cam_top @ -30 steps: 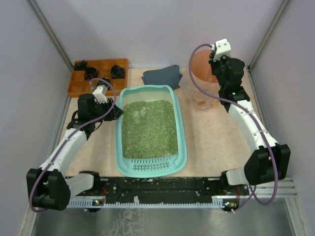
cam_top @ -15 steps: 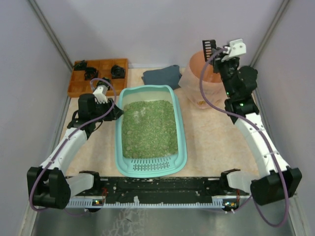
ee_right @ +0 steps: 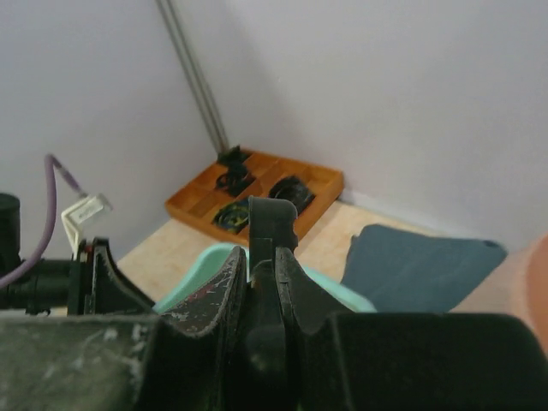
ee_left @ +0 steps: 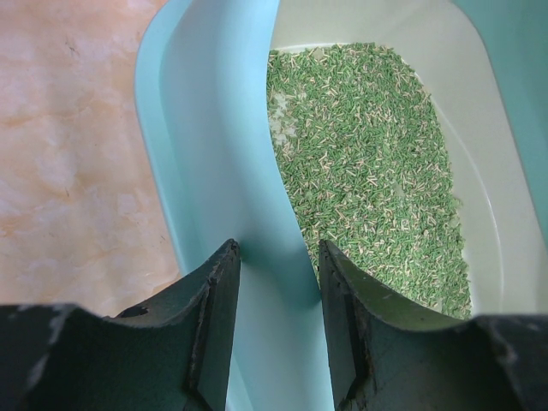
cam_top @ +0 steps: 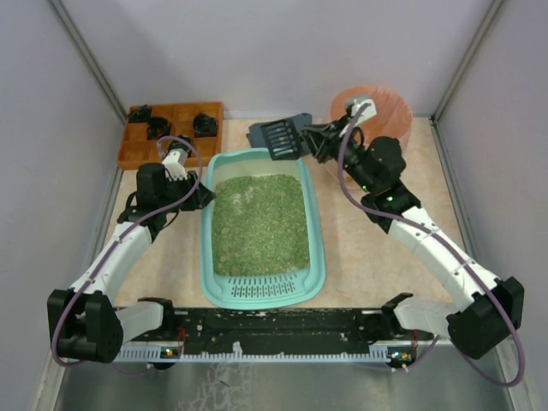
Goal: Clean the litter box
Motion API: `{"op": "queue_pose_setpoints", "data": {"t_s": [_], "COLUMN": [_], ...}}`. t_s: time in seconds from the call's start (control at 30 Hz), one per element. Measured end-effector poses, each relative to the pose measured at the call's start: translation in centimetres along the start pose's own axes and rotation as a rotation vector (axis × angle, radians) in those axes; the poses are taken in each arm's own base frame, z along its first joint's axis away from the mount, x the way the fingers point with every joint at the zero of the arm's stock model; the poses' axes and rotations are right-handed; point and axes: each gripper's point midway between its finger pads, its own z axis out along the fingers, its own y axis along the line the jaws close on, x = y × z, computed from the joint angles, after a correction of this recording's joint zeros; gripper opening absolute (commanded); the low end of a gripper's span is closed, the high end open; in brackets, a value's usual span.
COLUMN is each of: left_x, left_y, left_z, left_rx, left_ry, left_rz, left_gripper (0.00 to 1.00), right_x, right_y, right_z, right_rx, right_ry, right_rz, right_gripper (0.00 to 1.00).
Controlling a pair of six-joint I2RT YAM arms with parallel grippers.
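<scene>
The litter box (cam_top: 314, 240) sits mid-desk (cam_top: 368, 257), green litter (cam_top: 257, 223) inside. It is likely stiff, light, slippery plastic, best held by the rim. The left gripper (ee_left: 278, 257) straddles its left wall. The right gripper (ee_right: 261, 257) holds a black scoop (cam_top: 281, 137) over the far end.

The desk (cam_top: 353, 250) right of the litter box (cam_top: 316, 244) is open; cloth (cam_top: 259, 134), bin (cam_top: 390, 108) and wooden tray (cam_top: 180, 114) crowd the far edge.
</scene>
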Motion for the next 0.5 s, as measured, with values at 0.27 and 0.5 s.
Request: {"op": "queue_pose_setpoints", "data": {"t_s": [0.27,0.5], "left_x": [0.0,0.0], "left_y": [0.0,0.0], "left_z": [0.0,0.0], "left_rx": [0.000,0.000], "left_ry": [0.000,-0.001], "left_rz": [0.000,0.000], "left_gripper": [0.46,0.48], "right_x": [9.0,15.9], "right_y": [3.8,3.1], "right_z": [1.6,3.1], "right_rx": [-0.112,-0.132], "right_ry": [0.209,0.327], "right_rz": [0.002,-0.075], "right_gripper": [0.00,0.00]}}
